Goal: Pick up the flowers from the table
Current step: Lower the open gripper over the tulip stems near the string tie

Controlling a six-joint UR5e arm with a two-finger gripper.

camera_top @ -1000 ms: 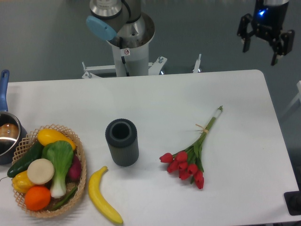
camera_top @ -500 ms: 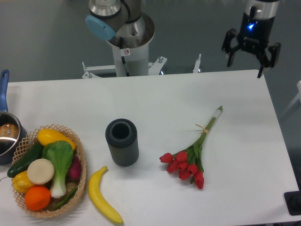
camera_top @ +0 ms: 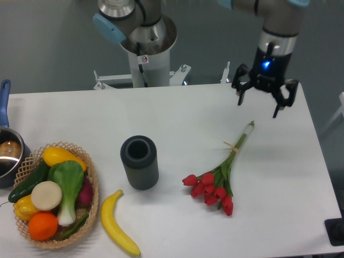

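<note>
The pincer hangs over the far right part of the counter, fingers spread apart and pointing down, with nothing between them. It looks released and ready, which suits an approach: wide-open fingers can drop on either side of something thin. It sits just beyond the stem tips of the flowers, a little to the far side of them and not touching.

The flowers lie flat on the counter, right of centre. The cut stem ends point toward the far right, up toward the pincer, while the red heads fan out nearer to me and to the left. A tan string binds the stems partway along. My guess is that the bound stretch of stem is the sensible place to grip, since it is narrow and firm, whereas the heads are soft and bulky.

Left of the flowers, well apart, stands a dark cylinder, upright with its open mouth up. A banana lies near its base on the near side. Further left is a wicker basket piled with vegetables and fruit, and at the far left edge a pot with a blue handle. None of these crowd the flowers, so the way down to them seems open.
</note>
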